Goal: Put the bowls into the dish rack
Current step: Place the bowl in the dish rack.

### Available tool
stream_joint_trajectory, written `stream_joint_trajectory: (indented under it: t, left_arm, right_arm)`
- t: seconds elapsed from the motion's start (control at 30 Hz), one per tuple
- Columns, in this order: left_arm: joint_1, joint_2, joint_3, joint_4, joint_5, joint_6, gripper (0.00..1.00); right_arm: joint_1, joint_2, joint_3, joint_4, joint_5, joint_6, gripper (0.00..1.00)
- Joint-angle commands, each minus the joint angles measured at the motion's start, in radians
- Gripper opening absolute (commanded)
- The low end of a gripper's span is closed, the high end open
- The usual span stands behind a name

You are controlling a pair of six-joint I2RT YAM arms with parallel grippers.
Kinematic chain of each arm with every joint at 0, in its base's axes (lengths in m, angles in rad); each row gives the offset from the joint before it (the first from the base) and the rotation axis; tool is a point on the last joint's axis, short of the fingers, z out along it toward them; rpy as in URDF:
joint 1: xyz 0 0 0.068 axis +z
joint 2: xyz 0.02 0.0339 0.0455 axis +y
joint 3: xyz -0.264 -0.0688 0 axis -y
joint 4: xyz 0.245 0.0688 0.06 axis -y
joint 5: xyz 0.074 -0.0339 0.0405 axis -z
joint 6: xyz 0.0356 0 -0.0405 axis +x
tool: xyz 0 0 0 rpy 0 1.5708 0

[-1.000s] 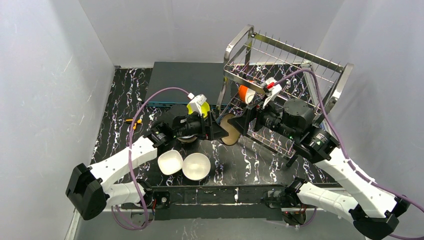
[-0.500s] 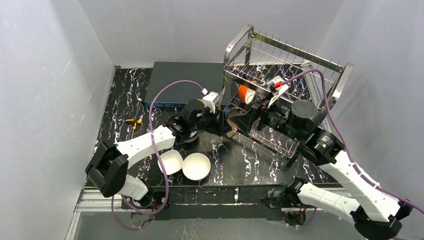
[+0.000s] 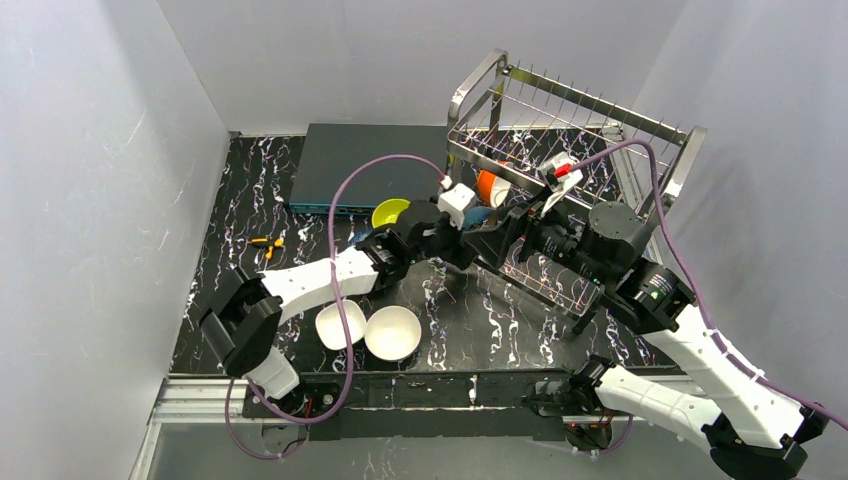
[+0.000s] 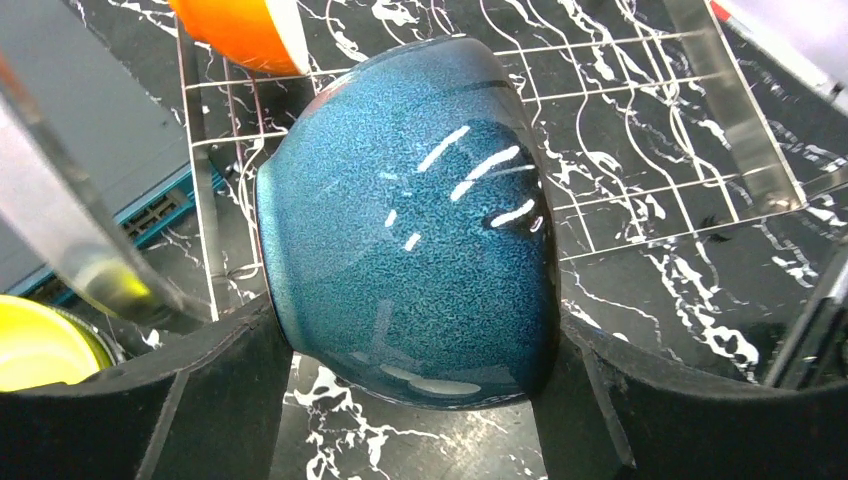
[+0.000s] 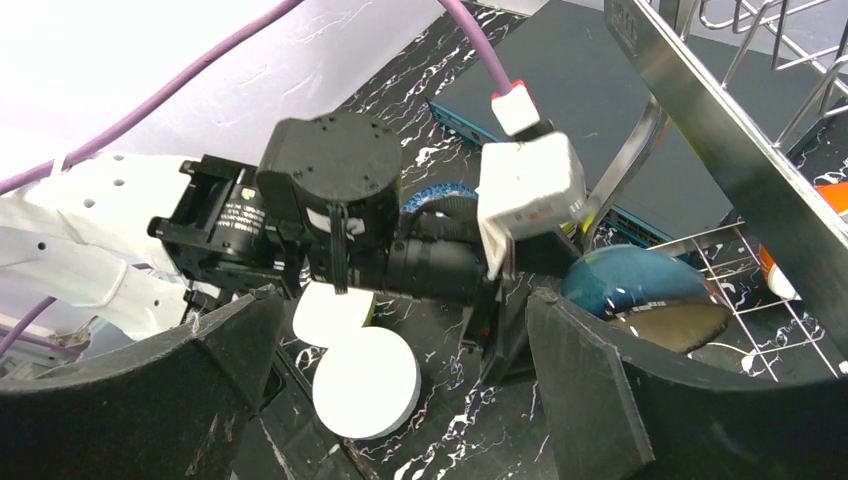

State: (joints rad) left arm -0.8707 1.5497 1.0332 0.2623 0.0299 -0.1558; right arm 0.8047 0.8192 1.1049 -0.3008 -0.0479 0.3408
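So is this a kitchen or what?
Probably a robot test booth, not a kitchen: plain grey walls around one table, two robot arms bolted on, just a dish rack and bowls laid out.

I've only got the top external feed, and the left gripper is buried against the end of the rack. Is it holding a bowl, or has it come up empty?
Observer: It has one. The left wrist view shows the left gripper clamped on a dark blue bowl that is tipped on its side.
Operator: And the right gripper, is it gripping that bowl too?
Observer: No. The right wrist view shows the right gripper open and holding nothing.
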Motion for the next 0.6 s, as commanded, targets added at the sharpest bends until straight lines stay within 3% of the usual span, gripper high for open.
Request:
stream_joint_trajectory:
  t: [0.0, 0.37, 0.57]
  left_arm:
    - [-0.048, 0.015, 0.080, 0.130, -0.162, 0.148, 0.00]
    - [-0.071, 0.106, 0.148, 0.137, -0.362, 0.236, 0.00]
    - [-0.078, 0.154, 0.196, 0.134, -0.375, 0.318, 0.00]
  right_arm:
    - [0.003, -0.011, 0.048, -0.002, 0.019, -0.007, 0.99]
    - [0.003, -0.020, 0.050, -0.030, 0.029, -0.013, 0.99]
    - [0.002, -0.021, 0.052, -0.034, 0.029, -0.016, 0.99]
